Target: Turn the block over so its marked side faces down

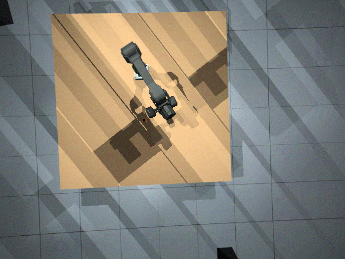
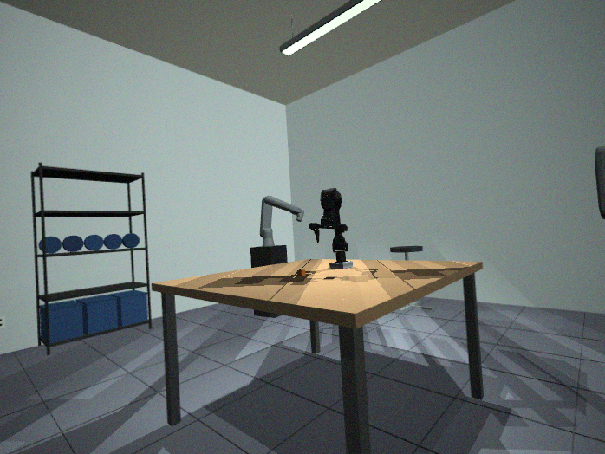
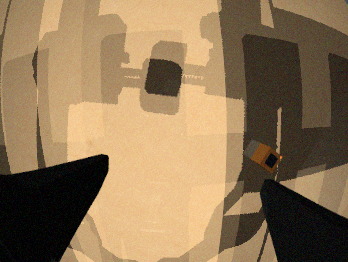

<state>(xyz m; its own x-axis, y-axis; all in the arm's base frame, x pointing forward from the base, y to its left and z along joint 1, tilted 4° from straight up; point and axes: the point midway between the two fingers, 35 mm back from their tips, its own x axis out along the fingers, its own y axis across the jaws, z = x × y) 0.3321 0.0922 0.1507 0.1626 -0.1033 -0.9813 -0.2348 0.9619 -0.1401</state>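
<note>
A small orange block [image 1: 144,120] [image 2: 301,273] [image 3: 262,155] rests flat on the wooden table [image 1: 194,164] [image 2: 312,295]. Its dark square mark faces up, seen from above in the top view and near the block's right end in the wrist view. My gripper [image 1: 161,107] [image 2: 329,239] [image 3: 188,177] is open and empty, high above the table and pointing down. In the top view it is up and to the right of the block. In the wrist view the block lies just beyond the right fingertip, outside the gap between the fingers. The block's underside is hidden.
The arm's pale base plate [image 1: 138,75] [image 2: 341,264] is on the table behind the block. Dark shadows cross the table around the block. A shelf unit [image 2: 90,213] and another grey robot arm [image 2: 266,219] stand beyond the table.
</note>
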